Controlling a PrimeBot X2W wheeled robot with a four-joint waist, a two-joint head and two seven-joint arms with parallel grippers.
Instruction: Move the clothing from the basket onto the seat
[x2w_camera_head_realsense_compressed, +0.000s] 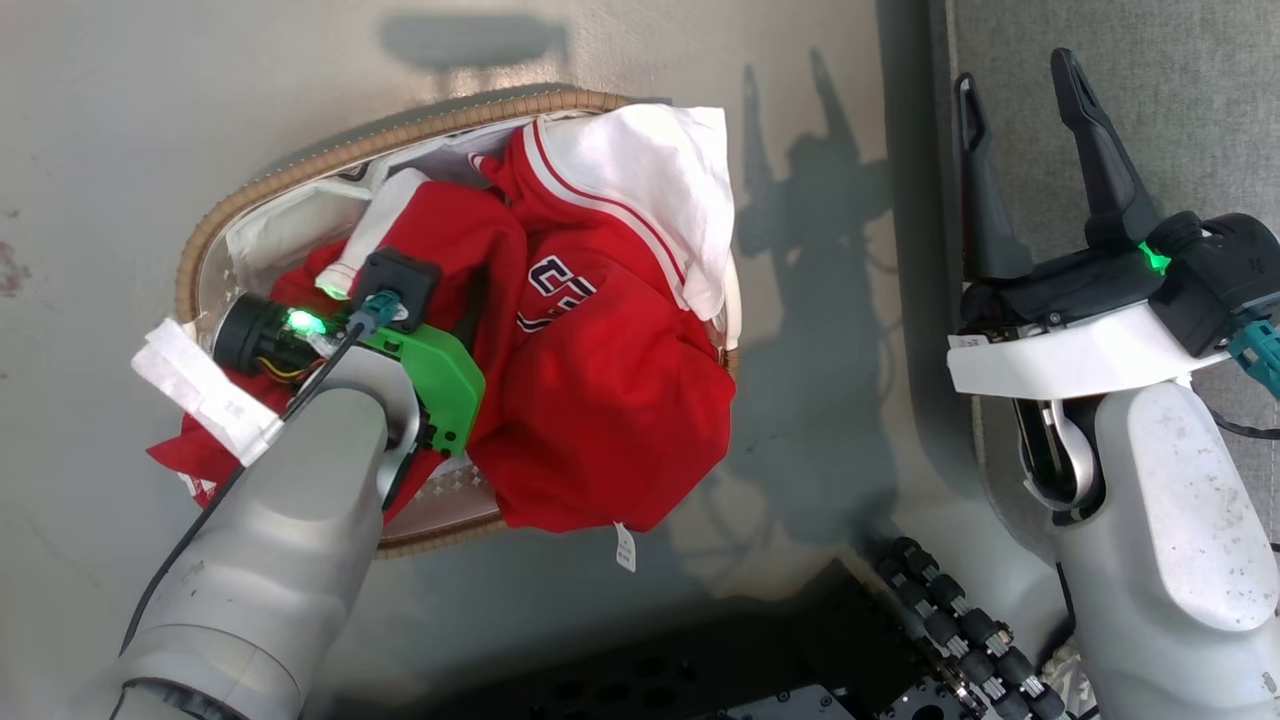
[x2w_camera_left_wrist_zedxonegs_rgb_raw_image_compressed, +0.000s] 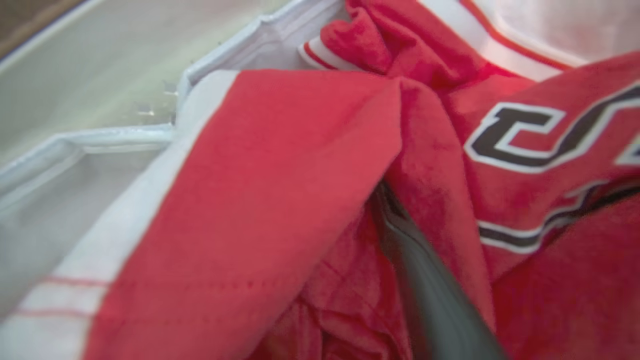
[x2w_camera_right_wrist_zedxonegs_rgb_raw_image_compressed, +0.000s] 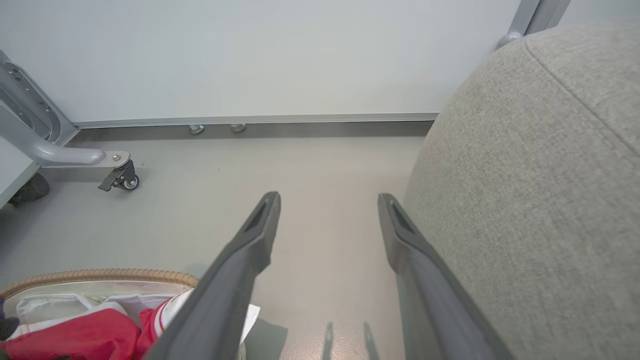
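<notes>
The clothing (x2w_camera_head_realsense_compressed: 600, 380), bright red with white striped trim, is heaped in the basket (x2w_camera_head_realsense_compressed: 330, 155) and spills over its near rim. One garment has a white panel (x2w_camera_head_realsense_compressed: 650, 180) and dark lettering (x2w_camera_head_realsense_compressed: 555, 285). My left gripper (x2w_camera_left_wrist_zedxonegs_rgb_raw_image_compressed: 332, 200) is plunged into the heap and stands open. One dark finger (x2w_camera_left_wrist_zedxonegs_rgb_raw_image_compressed: 430, 295) shows at its wide position, while a red fold (x2w_camera_left_wrist_zedxonegs_rgb_raw_image_compressed: 260, 200) covers the other. My right gripper (x2w_camera_head_realsense_compressed: 1015, 75) is open and empty, above the floor at the edge of the grey seat (x2w_camera_head_realsense_compressed: 1150, 80). In the right wrist view the seat (x2w_camera_right_wrist_zedxonegs_rgb_raw_image_compressed: 540, 175) rises just right of that gripper (x2w_camera_right_wrist_zedxonegs_rgb_raw_image_compressed: 329, 200).
The basket's white liner (x2w_camera_head_realsense_compressed: 290, 215) shows along its far left wall. My black base (x2w_camera_head_realsense_compressed: 700, 660) and a wheel with black rollers lie below. A pale wall panel and a frame on a caster (x2w_camera_right_wrist_zedxonegs_rgb_raw_image_compressed: 122, 177) stand beyond the basket rim (x2w_camera_right_wrist_zedxonegs_rgb_raw_image_compressed: 100, 275).
</notes>
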